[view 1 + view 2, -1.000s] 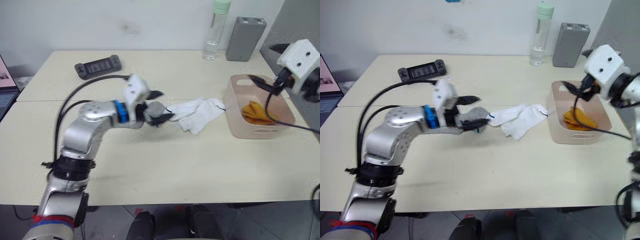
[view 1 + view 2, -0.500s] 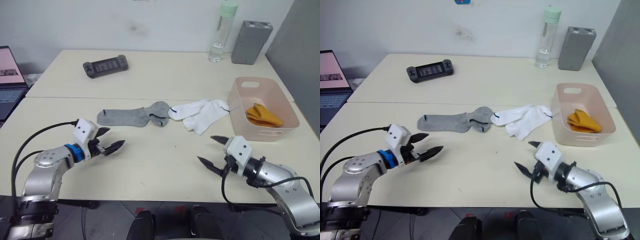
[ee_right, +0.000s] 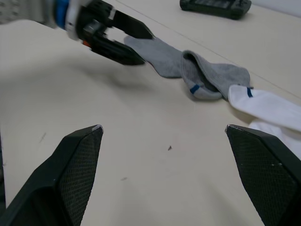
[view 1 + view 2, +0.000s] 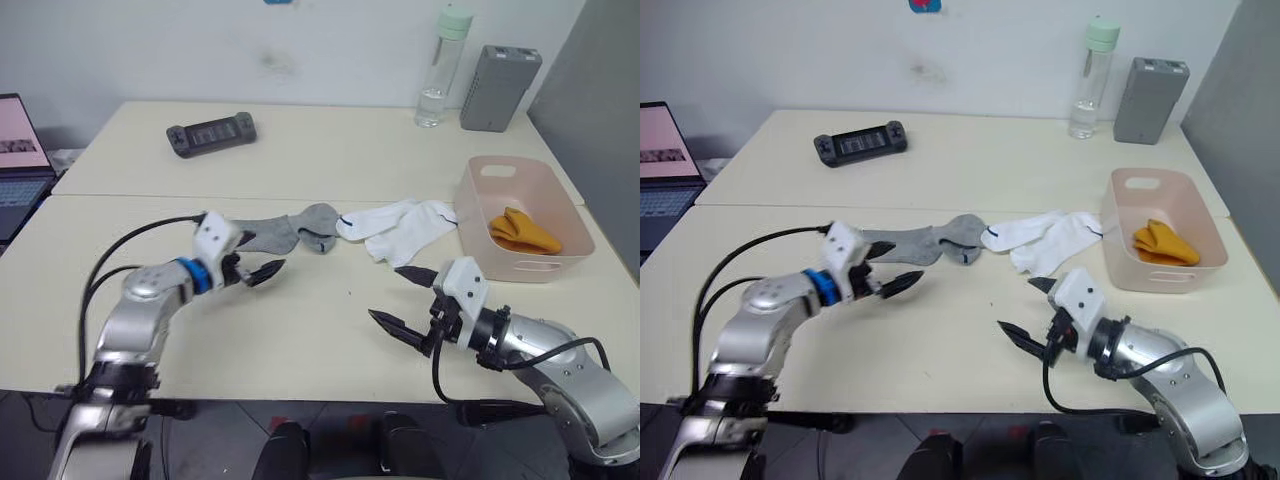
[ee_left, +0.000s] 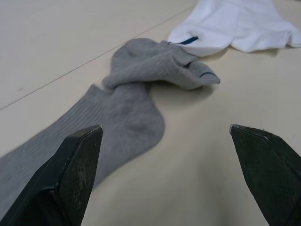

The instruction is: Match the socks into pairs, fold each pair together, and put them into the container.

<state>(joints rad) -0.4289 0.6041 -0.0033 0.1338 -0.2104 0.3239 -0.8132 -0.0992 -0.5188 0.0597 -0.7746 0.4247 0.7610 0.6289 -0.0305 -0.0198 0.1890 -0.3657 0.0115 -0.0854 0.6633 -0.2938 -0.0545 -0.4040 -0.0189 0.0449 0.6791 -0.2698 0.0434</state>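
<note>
**Two open grippers low over the table, grey and white socks unpaired**

Two grey socks (image 4: pixel 290 232) lie overlapping in a line near the middle of the cream table (image 4: pixel 300 340), one stretched flat, the other bunched at its end with a blue mark on the cuff. Touching that bunched end, the white socks (image 4: pixel 405 225) lie heaped together, reaching almost to the pale pink container (image 4: pixel 482 250). Inside the bin rests a folded mustard-orange pair (image 4: pixel 520 228).

The left gripper (image 4: pixel 262 268) hovers just beside the flat grey sock, fingers spread wide and holding nothing. The right gripper (image 4: pixel 400 300) sits on the near side of the white socks, its fingers likewise spread apart and empty.

At the far edge stand a clear water bottle (image 4: pixel 438 65) and a grey box (image 4: pixel 498 73); a black handheld controller (image 4: pixel 211 132) lies further left, and a laptop (image 4: pixel 20 160) shows at the left border.
</note>
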